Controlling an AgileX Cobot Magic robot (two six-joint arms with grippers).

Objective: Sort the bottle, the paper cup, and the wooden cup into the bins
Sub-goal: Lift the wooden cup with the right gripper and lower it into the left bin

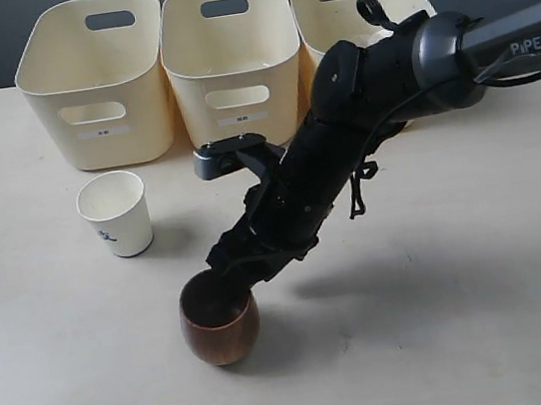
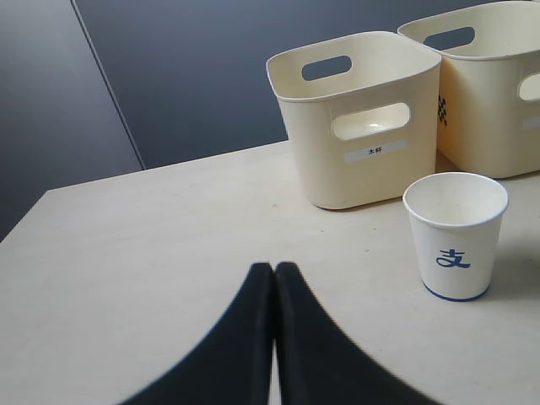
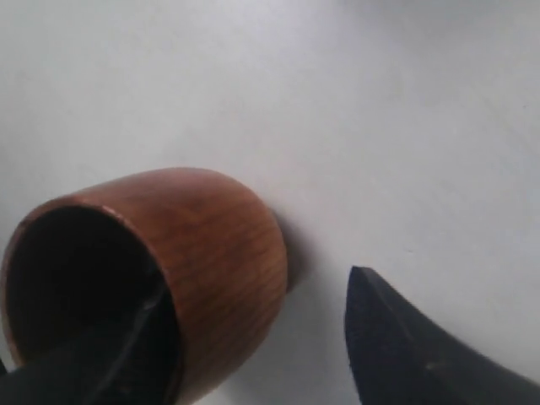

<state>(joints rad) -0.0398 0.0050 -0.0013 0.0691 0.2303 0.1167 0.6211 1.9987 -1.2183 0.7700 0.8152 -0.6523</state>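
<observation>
The right gripper stands about half open around the wall of the wooden cup, which stands on the table near the paper cup, so next it should probably close and lift toward the bins.

The wooden cup is seen upright on the tabletop, dark brown, rounded and glossy, with its mouth open upward. One finger of the right claw is placed inside it, the other outside its wall. The paper cup is white, tapered and upright, with a small blue mark on its side, and it is set near the left one of the bins. Three cream bins are lined up side by side behind both cups, each with oval handle cut-outs and a small label.
</observation>
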